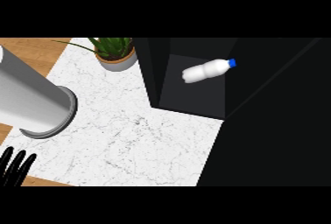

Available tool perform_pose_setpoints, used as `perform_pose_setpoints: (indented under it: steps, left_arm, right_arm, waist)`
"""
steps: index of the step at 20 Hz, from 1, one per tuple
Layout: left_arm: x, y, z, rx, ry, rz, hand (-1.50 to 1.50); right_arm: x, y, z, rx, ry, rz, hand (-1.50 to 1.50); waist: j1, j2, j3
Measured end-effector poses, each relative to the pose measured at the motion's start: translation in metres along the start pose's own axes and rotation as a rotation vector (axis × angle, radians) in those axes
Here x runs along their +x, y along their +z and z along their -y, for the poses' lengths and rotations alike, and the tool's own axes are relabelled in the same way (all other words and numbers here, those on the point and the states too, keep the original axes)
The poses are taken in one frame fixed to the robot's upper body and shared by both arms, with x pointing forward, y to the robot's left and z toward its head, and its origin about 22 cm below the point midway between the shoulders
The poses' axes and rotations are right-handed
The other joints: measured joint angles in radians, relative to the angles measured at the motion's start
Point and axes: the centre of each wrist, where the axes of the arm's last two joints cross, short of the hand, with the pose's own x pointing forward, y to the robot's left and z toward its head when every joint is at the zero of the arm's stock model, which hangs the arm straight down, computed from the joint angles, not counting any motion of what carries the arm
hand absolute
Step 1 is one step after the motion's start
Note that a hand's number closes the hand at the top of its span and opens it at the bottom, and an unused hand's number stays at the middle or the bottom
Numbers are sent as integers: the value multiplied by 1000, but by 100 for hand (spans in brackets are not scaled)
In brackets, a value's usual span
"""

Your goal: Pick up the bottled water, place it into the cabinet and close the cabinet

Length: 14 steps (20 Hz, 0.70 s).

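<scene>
The bottled water (207, 71) lies on its side inside the dark cabinet (194, 98), while the left hand (14, 166) shows straight, open fingers at the marble counter's (142, 140) lower-left edge.

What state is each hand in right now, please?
Left hand: open, fingers straight, holding nothing, at the view's lower left edge.
Right hand: not in view.

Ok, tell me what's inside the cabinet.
The bottled water lies on its side on the cabinet floor, blue cap pointing right. The interior further right is black, so anything else there cannot be seen.
</scene>
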Motion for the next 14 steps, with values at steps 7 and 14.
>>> perform_pose_setpoints:
  steps: [7, 14]
  left_arm:
    - [7, -6, -6, -15, -10, 5, -150]
    - [15, -11, -11, -22, -15, 13, -150]
  right_arm:
    - [-8, -6, 2, -8, -63, -8, 150]
    - [-27, -28, 8, -22, -222, 20, 150]
  waist:
    - [14, 13, -1]
    - [26, 12, -2]
